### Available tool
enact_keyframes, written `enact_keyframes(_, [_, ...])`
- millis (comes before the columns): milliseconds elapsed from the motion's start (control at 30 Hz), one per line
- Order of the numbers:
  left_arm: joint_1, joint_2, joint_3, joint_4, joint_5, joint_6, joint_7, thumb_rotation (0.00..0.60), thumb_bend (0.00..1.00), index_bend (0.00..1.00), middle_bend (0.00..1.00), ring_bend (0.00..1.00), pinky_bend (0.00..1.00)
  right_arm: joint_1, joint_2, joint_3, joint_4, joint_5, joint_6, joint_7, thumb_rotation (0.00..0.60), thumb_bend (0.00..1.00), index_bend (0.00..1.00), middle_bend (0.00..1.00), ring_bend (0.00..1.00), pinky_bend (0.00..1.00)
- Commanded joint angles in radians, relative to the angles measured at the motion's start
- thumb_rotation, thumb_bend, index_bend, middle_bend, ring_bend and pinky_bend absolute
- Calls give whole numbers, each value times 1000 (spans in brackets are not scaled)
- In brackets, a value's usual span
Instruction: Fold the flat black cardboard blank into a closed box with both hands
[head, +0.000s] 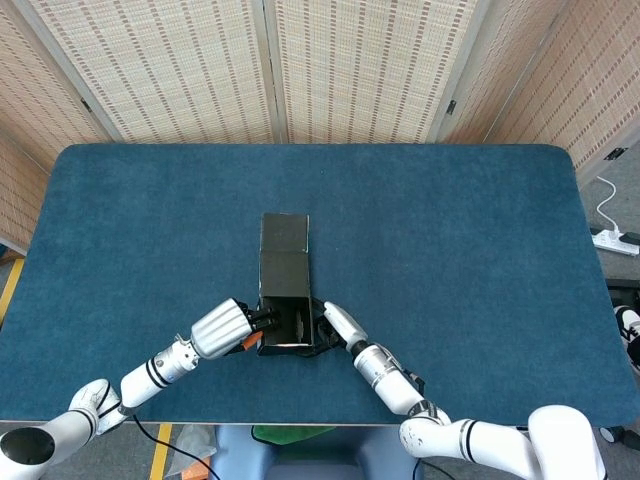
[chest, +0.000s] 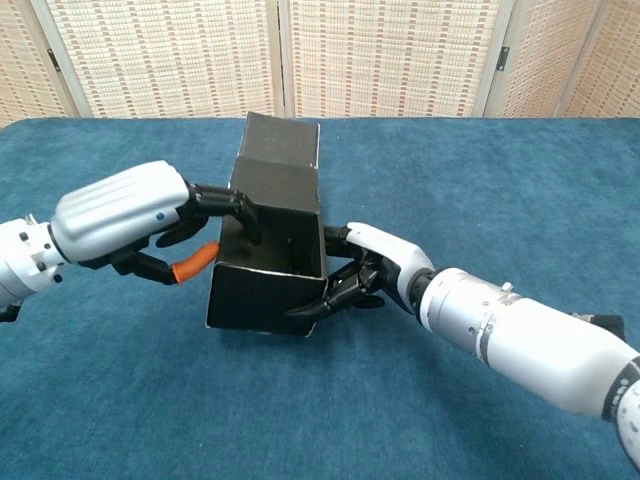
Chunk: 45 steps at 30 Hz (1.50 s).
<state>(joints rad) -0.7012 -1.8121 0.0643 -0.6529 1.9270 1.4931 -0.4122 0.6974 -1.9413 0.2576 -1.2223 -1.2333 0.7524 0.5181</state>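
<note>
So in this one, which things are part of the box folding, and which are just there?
Part of the job:
black box, partly folded, near end open
left hand, fingers hooked over its top edge
right hand, holding its right side

Just there:
blue table
woven screens
power strip
</note>
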Motion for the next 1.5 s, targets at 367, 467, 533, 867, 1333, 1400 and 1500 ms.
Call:
enact_keyframes(367, [-23,-69,67,158,-3,-15,38,600,356,530,502,841,887,4,-33,-11,38,-9,6,-8,600,179,499,550,779,1000])
enact_keyframes(467, [-21,-66,72,148,-14,-15,32,600,355,586,557,841,886,0,-27,-11,24,-7,13,-21,600,179,499,550,779,1000])
enact_keyframes(533, [-19,-65,73,146,-19,-11,37,600,355,605,577,841,884,-1,-23,-10,16,-4,18,-34,600,177,499,550,779,1000])
enact_keyframes(867, [-19,-78,92,154,-30,-16,79,600,355,741,683,840,882,-7,-3,-5,-53,32,33,-119,600,174,499,550,779,1000])
enact_keyframes(1333, [2,-35,84,74,-79,-15,85,600,314,316,387,831,883,-4,0,19,-58,77,31,-157,600,172,499,536,779,1000])
enact_keyframes(1400, [5,-16,77,39,-90,-17,103,600,308,241,337,824,884,-1,0,24,-53,83,27,-158,600,172,499,527,779,1000])
enact_keyframes(1500, [7,12,67,-14,-101,-15,124,600,305,185,299,813,885,2,-1,28,-45,86,27,-164,600,173,499,516,779,1000])
